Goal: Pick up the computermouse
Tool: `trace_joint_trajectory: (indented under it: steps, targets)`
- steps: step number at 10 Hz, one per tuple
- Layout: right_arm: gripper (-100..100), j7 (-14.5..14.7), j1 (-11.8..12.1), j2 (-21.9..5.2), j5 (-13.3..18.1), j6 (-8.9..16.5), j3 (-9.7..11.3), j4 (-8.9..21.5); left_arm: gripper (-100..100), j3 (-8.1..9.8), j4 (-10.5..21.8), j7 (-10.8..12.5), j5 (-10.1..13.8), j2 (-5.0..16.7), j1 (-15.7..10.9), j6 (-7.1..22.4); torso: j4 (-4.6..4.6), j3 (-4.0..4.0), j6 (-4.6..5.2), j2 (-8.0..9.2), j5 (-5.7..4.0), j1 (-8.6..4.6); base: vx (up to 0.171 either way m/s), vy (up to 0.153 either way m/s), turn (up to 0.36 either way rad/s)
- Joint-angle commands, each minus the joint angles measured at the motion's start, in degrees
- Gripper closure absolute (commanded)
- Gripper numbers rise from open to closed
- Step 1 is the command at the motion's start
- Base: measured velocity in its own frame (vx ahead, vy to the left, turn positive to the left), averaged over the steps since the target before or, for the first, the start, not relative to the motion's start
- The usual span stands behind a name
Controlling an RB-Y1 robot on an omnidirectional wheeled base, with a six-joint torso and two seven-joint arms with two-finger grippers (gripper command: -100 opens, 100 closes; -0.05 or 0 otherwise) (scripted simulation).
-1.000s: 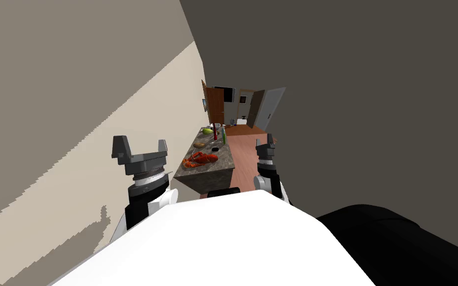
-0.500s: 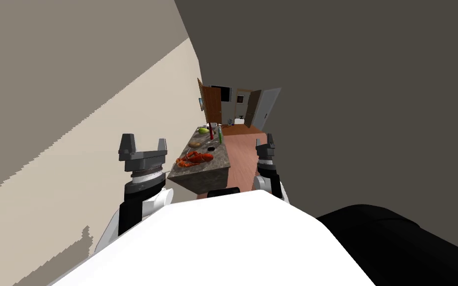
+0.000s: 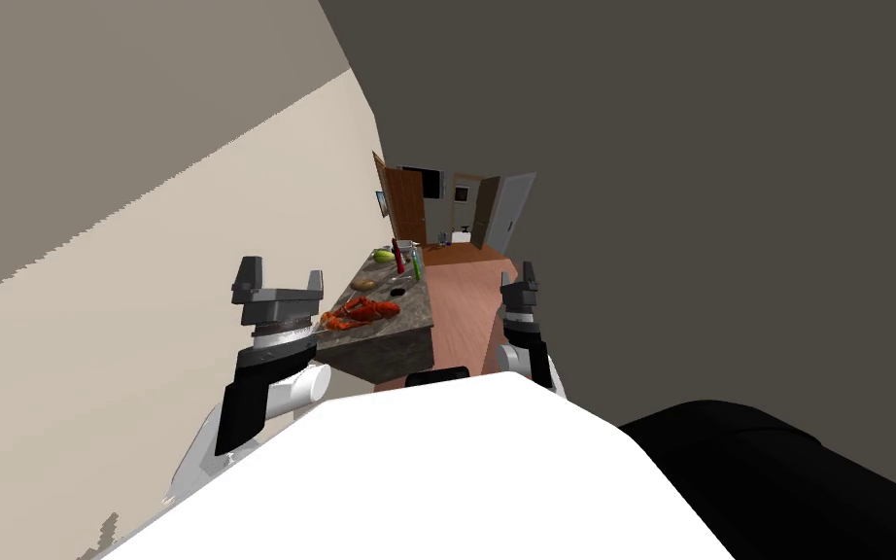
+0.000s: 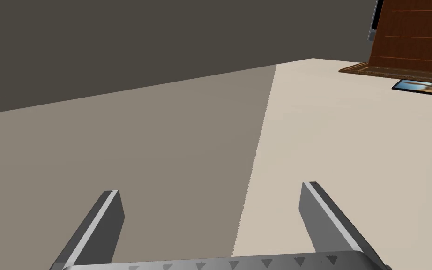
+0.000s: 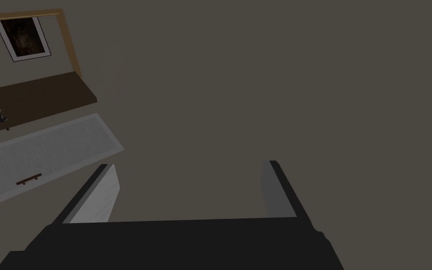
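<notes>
Mouse (image 3: 396,291) on counter (image 3: 415,313), heading unreadable | left gripper (image 3: 278,277) released | right gripper (image 3: 520,280) released

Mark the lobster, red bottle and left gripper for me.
lobster (image 3: 366,312): head view, on its red body, near end of the counter.
red bottle (image 3: 398,259): head view, mid-body.
left gripper (image 3: 281,272): head view, midway between its open fingertips.

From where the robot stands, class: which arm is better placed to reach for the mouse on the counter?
Probably left. The left pincer, open, shows by the near corner of the counter; the right pincer, also open, hangs over the floor. The dark mouse lies far from both.
</notes>
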Motion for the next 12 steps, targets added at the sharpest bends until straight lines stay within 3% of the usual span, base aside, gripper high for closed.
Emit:
trace_joint_trajectory:
  steps: [1,6,9,11,12]
  targets:
    - [0,0.0,0.0,0.0,0.0,0.0,0.0,0.0,-100,1.23,0.2,0.7,1.1,0.4,-1.2,2.9,0.0,0.0,0.0,0.0,0.0,0.0,0.003,-0.124,-0.078]
    - [0,0.0,0.0,0.0,0.0,0.0,0.0,0.0,-100,3.84,1.3,2.0,3.5,1.1,-3.2,9.5,-0.01,-0.03,0.01,-0.05,0.05,0.18,-0.002,-0.102,-0.058]
    - [0,0.0,0.0,0.0,0.0,0.0,0.0,0.0,-100,6.65,2.7,2.9,5.9,2.0,-5.3,14.4,-0.04,-0.08,-0.01,-0.14,0.05,0.21,0.018,-0.117,-0.069]
    - [0,0.0,0.0,0.0,0.0,0.0,0.0,0.0,-100,6.65,2.7,2.9,5.9,2.0,-5.3,16.4,-0.03,-0.08,-0.01,-0.13,0.05,0.23,0.013,-0.065,-0.011]
    - [0,0.0,0.0,0.0,0.0,0.0,0.0,0.0,-100,8.1,3.5,3.2,7.2,2.4,-6.3,18.6,-0.03,-0.07,-0.02,-0.11,0.09,0.43,0.016,-0.076,-0.077]
